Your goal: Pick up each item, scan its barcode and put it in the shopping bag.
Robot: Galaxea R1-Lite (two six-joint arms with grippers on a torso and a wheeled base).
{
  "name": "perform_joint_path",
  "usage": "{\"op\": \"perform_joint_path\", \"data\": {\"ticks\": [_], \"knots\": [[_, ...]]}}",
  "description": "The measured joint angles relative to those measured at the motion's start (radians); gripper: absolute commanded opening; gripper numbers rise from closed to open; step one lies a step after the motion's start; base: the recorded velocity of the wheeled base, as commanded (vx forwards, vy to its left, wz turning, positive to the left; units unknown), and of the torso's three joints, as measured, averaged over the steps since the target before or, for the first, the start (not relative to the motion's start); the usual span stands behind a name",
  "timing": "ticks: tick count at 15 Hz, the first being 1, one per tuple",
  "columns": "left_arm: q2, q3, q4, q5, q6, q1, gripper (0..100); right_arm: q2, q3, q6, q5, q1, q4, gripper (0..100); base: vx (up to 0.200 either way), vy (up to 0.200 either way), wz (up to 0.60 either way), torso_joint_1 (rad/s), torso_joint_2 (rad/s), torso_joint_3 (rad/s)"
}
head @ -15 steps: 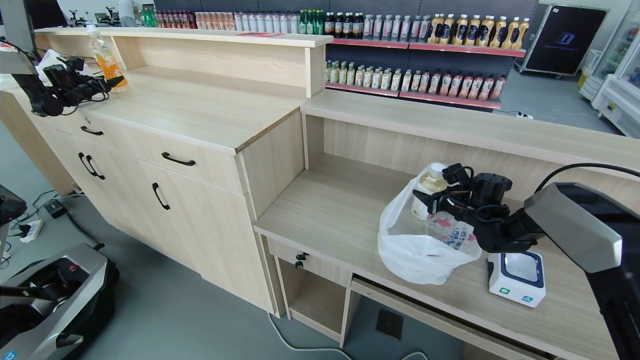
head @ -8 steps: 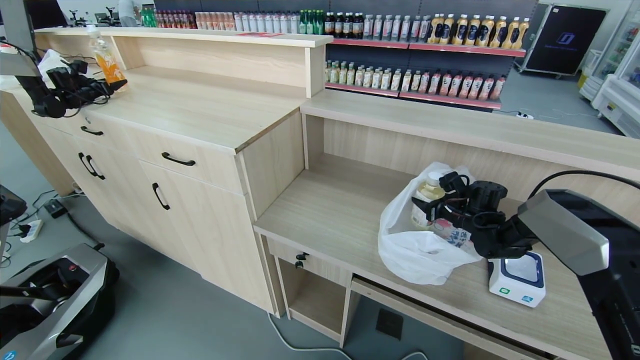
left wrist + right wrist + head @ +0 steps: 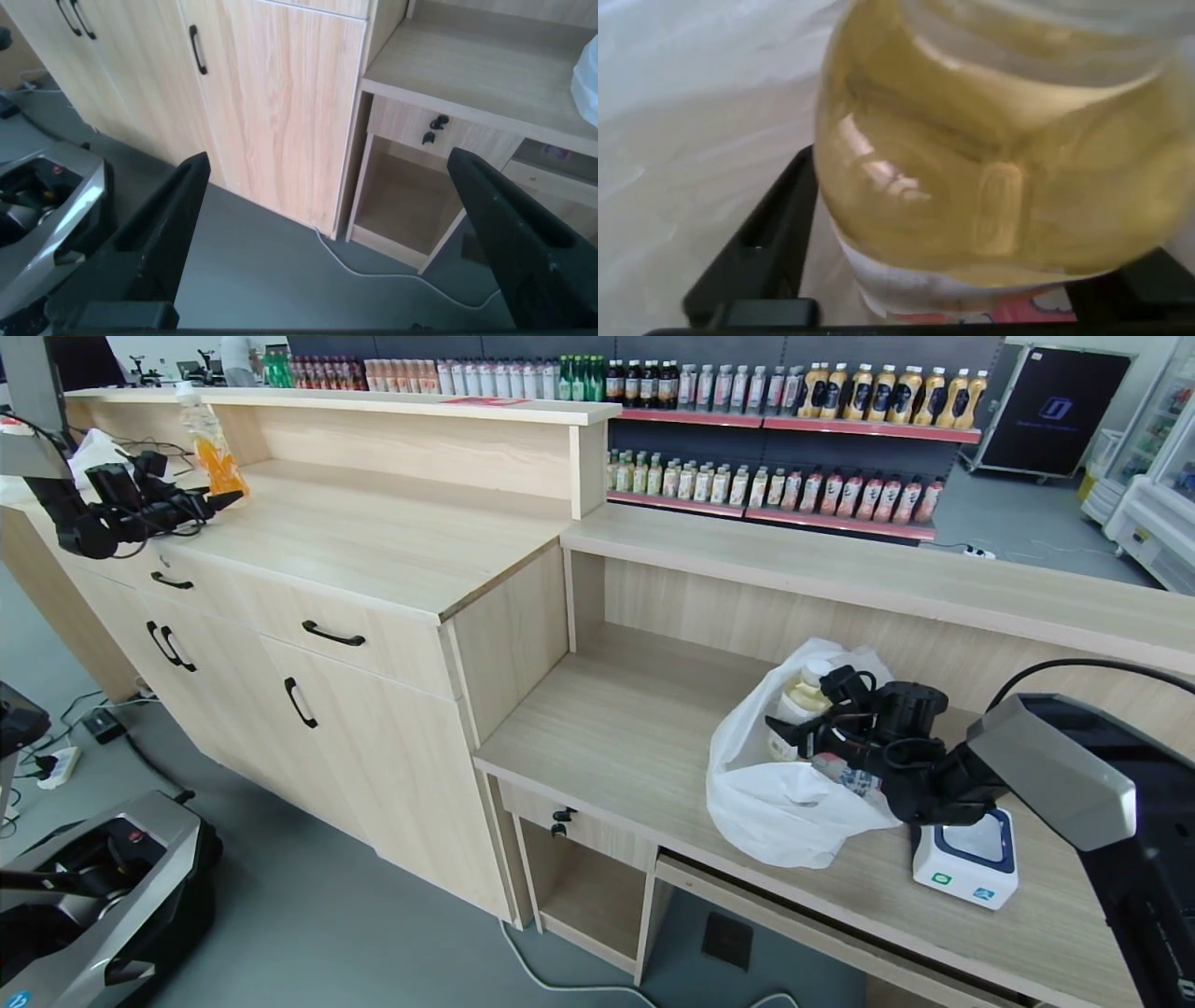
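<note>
A bottle of pale yellow drink (image 3: 801,702) with a white cap stands upright inside the white shopping bag (image 3: 780,807) on the low counter. My right gripper (image 3: 810,726) is opening around its body; in the right wrist view the bottle (image 3: 990,159) sits between the black fingers (image 3: 757,271), with bag plastic (image 3: 682,112) behind. On the high counter at far left an orange drink bottle (image 3: 213,446) leans slightly. My left gripper (image 3: 222,501) is open at its base, and in its wrist view the left gripper (image 3: 327,163) has nothing between its wide-apart fingers.
A white and blue barcode scanner (image 3: 966,857) sits on the low counter (image 3: 607,728) just right of the bag. The high counter (image 3: 373,541) has drawers and doors below. Shelves of bottles (image 3: 775,476) stand behind.
My right gripper has lowered the yellow bottle deeper into the bag. The left gripper stayed in place, and the orange bottle now stands slightly further right and leans.
</note>
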Motion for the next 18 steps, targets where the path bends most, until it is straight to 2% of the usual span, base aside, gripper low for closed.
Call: {"op": "perform_joint_path", "data": {"ticks": [7,12,18], "knots": [[0.000,0.000,0.000,0.000,0.000,0.000,100,-0.034,0.054,-0.039,0.084,-0.010,-0.005,100,0.000,0.000,0.00,0.000,0.00,0.000],[0.000,0.000,0.000,0.000,0.000,0.001,100,-0.040,0.123,-0.079,0.089,-0.021,-0.035,100,0.000,0.000,0.00,0.000,0.00,0.000],[0.000,0.000,0.000,0.000,0.000,0.000,100,-0.070,0.123,-0.074,0.091,-0.021,-0.033,100,0.000,0.000,0.00,0.000,0.00,0.000]]}}
